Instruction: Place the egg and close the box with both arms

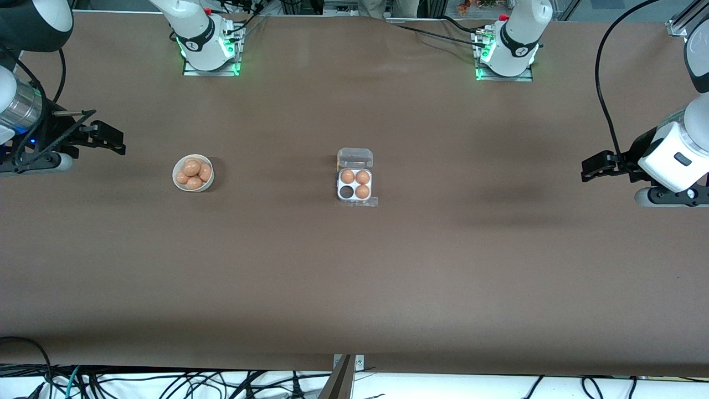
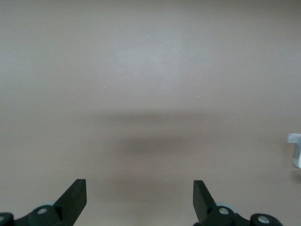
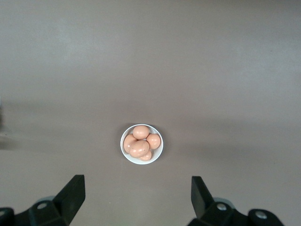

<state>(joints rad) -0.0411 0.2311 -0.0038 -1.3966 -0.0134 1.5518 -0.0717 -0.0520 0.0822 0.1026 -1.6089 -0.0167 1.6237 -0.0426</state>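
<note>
We see both grippers' fingers spread wide and empty: right gripper (image 3: 136,200) well apart from the egg bowl (image 3: 141,144), left gripper (image 2: 140,200) well apart from the box (image 1: 354,183).

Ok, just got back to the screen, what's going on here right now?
Nothing is being handled yet. The box sits mid-table with its lid open, three eggs in its cells and one cell empty. The spare eggs lie in a white bowl toward the right arm's end of the table. The right claw hangs open and empty at that end, with the bowl in its wrist view. The left claw hangs open over bare table at its own end. Placing the egg and closing the lid are not yet done.
</note>
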